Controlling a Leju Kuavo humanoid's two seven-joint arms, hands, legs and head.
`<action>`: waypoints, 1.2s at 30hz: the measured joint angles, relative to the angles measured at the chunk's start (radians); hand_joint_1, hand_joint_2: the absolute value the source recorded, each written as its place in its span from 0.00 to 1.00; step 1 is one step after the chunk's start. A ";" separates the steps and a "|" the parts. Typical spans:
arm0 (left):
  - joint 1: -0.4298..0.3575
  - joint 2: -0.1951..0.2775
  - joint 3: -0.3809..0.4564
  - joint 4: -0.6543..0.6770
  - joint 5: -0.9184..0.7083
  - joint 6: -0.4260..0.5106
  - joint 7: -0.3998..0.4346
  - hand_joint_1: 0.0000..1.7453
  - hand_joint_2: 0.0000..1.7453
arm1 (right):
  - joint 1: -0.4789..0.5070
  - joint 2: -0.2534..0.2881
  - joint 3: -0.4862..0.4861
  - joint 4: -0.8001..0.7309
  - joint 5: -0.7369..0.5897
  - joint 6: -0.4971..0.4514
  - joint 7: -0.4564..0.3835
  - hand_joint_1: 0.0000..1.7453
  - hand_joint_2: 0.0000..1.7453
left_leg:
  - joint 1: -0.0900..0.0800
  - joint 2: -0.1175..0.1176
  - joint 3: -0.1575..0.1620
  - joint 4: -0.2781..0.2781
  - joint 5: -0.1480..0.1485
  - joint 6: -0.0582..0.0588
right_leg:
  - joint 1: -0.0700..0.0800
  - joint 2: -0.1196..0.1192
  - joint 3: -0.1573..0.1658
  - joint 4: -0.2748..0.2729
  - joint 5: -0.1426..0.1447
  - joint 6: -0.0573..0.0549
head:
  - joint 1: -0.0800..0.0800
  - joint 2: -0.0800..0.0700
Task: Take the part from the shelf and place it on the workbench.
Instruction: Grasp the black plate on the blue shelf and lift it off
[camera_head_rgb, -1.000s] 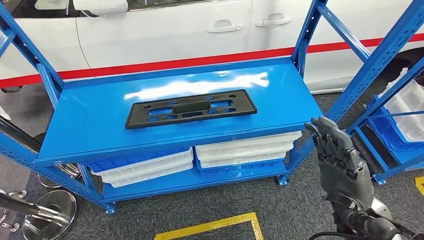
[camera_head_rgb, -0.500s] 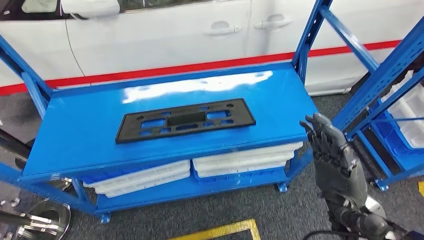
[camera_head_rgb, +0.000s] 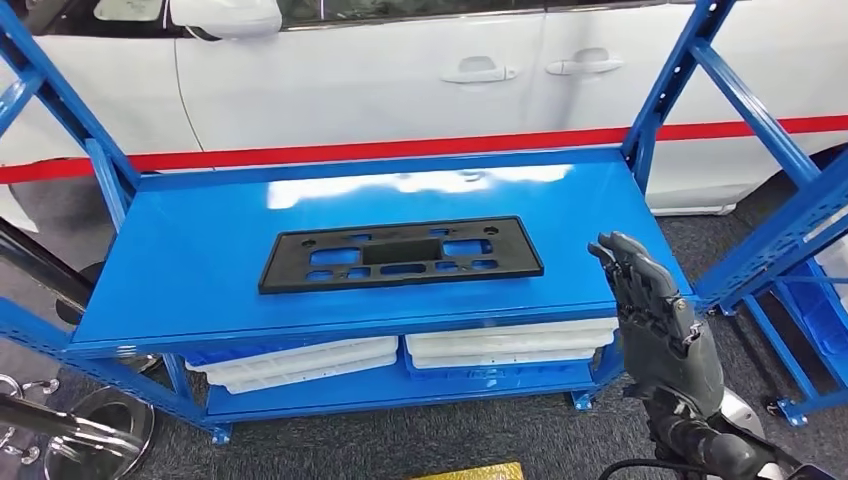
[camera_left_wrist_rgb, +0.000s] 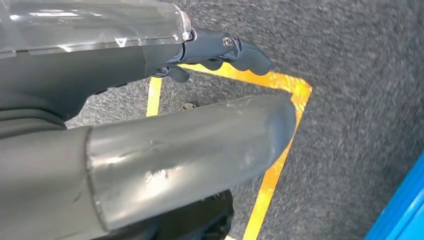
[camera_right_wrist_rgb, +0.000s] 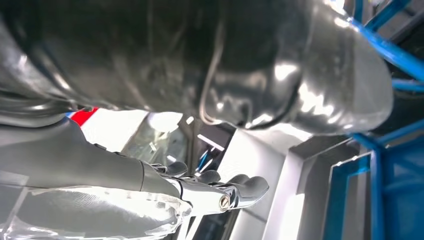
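A flat black plastic part (camera_head_rgb: 400, 254) with several cut-outs lies lengthwise in the middle of the blue shelf top (camera_head_rgb: 190, 260). My right hand (camera_head_rgb: 655, 315) is raised at the shelf's right front corner, fingers straight and apart, holding nothing, a short way right of the part. In the right wrist view that hand (camera_right_wrist_rgb: 200, 90) shows its thumb and fingers (camera_right_wrist_rgb: 235, 192) spread against the white car. My left hand (camera_left_wrist_rgb: 165, 150) hangs low over grey carpet, its fingers (camera_left_wrist_rgb: 225, 50) extended and holding nothing.
A white car with a red barrier belt in front of it stands right behind the shelf. White and blue trays (camera_head_rgb: 500, 345) fill the lower shelf. A second blue rack (camera_head_rgb: 790, 230) stands at the right. Chrome stool bases (camera_head_rgb: 90, 425) sit at the lower left. Yellow floor tape (camera_left_wrist_rgb: 280, 150) marks the carpet.
The whole picture has shifted, so the camera has moved; the shelf now sits more centred. My right hand stays raised and open beside the shelf's right end.
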 joint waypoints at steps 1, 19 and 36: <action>0.000 0.000 0.000 0.000 -0.001 0.000 0.000 0.00 0.00 | -0.005 -0.002 0.002 0.000 0.001 0.001 0.000 0.00 0.00 | 0.003 -0.010 0.004 -0.004 0.004 0.005 | -0.001 0.010 -0.005 0.019 -0.016 0.005 | 0.000 0.000; 0.001 0.005 0.001 0.000 -0.020 -0.006 -0.004 0.00 0.00 | -0.014 -0.002 0.033 0.047 0.019 -0.052 0.073 0.00 0.50 | 0.007 -0.055 -0.068 0.184 -0.117 -0.038 | -0.017 0.068 -0.029 -0.005 0.027 -0.027 | -0.001 0.000; -0.003 0.019 0.014 0.000 -0.076 -0.027 -0.009 0.00 0.00 | -0.186 0.064 0.390 0.470 0.668 -0.434 0.330 0.00 1.00 | 0.014 -0.042 0.006 -0.013 0.009 0.007 | -0.013 0.060 -0.151 0.257 -0.104 0.021 | 0.000 0.000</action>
